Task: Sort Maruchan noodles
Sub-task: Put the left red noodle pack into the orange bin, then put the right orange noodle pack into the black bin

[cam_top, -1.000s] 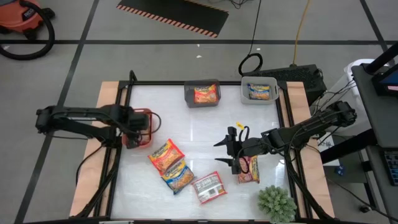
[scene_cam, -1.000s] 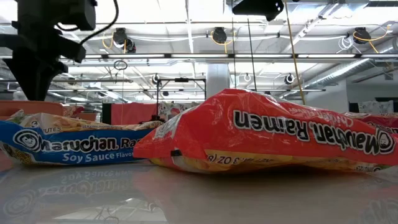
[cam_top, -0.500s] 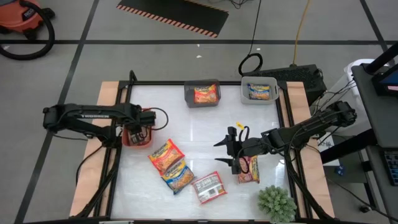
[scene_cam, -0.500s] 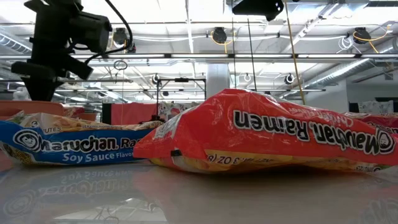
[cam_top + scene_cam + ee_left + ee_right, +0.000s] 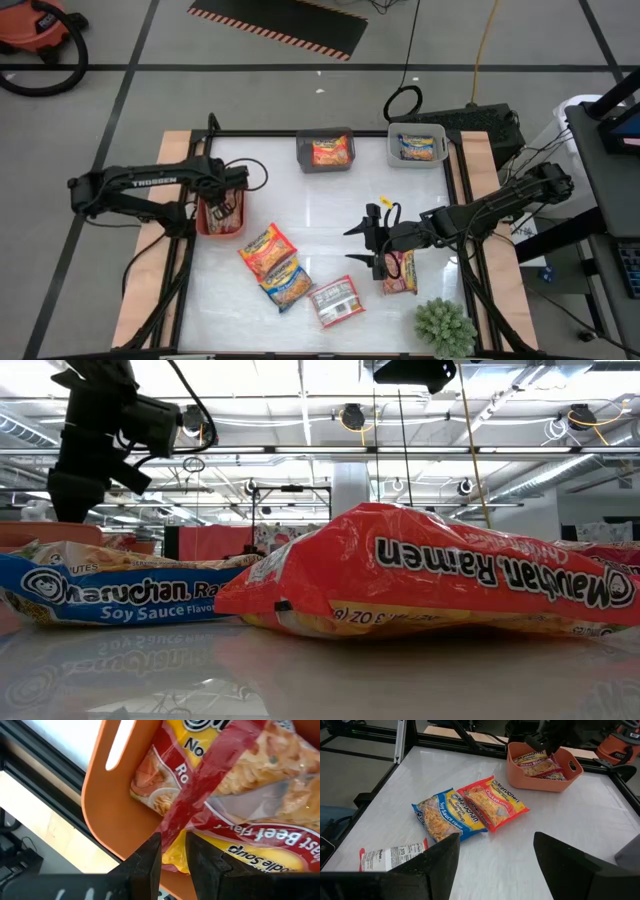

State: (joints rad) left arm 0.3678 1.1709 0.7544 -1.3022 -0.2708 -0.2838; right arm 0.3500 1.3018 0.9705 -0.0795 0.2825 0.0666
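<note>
Robotics lab, taped floor [image 5: 120, 90], shop vacuum [image 5: 40, 35], ceiling pipes [image 5: 400, 450], framed worktable [image 5: 330, 200]

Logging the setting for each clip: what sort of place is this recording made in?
Most likely a robotics lab or workshop hall: open ceiling with pipes and hanging lights, a shop vacuum on the taped concrete floor, and a framed table with sorting bins.

White table [image 5: 330, 215] with three bins, four loose Maruchan packets [image 5: 266, 250] and a small plant [image 5: 444, 326].
</note>
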